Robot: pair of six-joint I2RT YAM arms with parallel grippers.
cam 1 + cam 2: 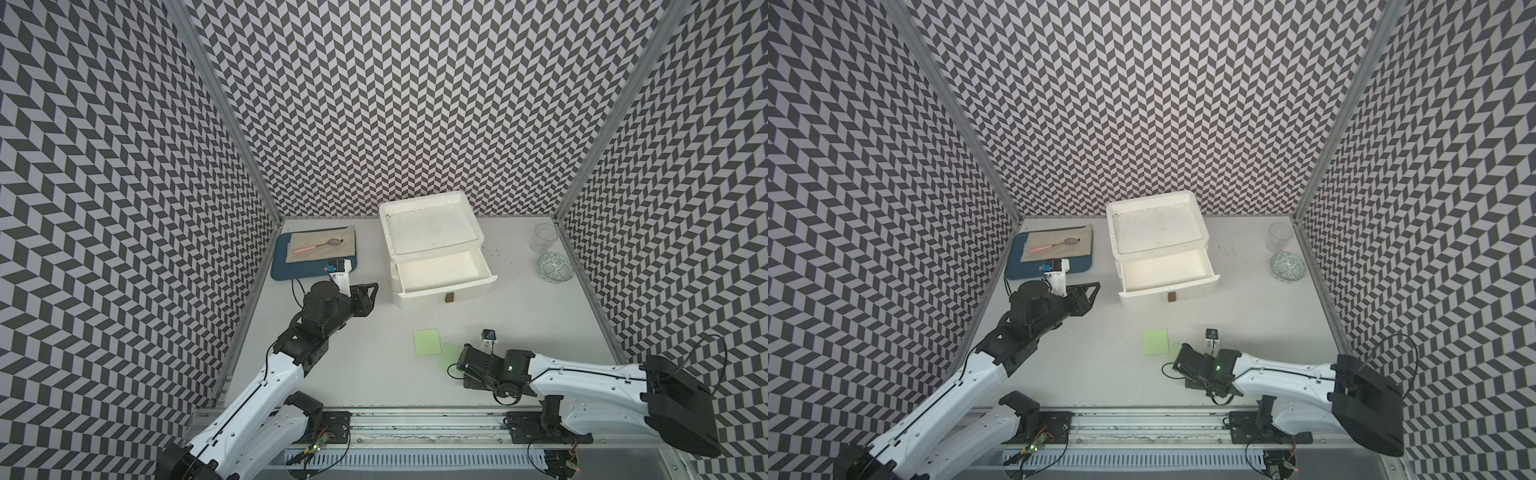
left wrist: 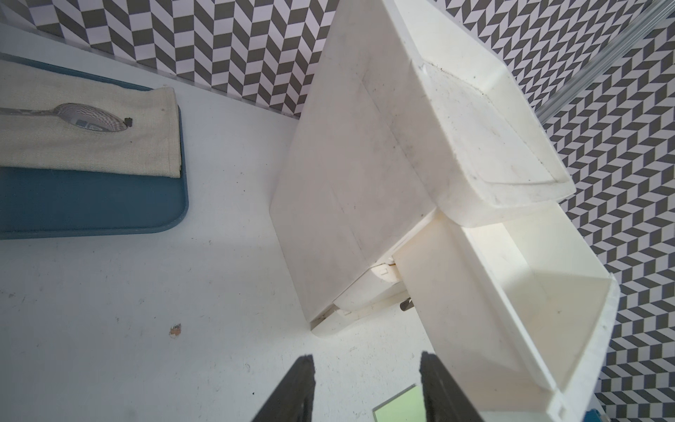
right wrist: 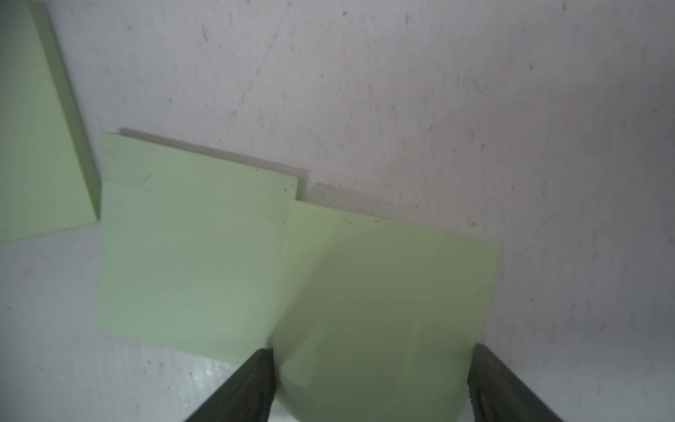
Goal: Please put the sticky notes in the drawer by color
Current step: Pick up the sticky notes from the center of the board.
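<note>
The drawer is a white stacked unit at the back centre, with one drawer pulled out and its inside bare. Three light green sticky notes lie on the table in front of it. The right wrist view shows one off to the side, one in the middle and one lying between the spread fingers of my right gripper. That gripper is open and low over the table. My left gripper hangs open and empty beside the drawer's left side.
A blue tray with a beige cloth and a spoon sits at the back left. At the back right stand a clear glass and a patterned bowl. Patterned walls close in three sides.
</note>
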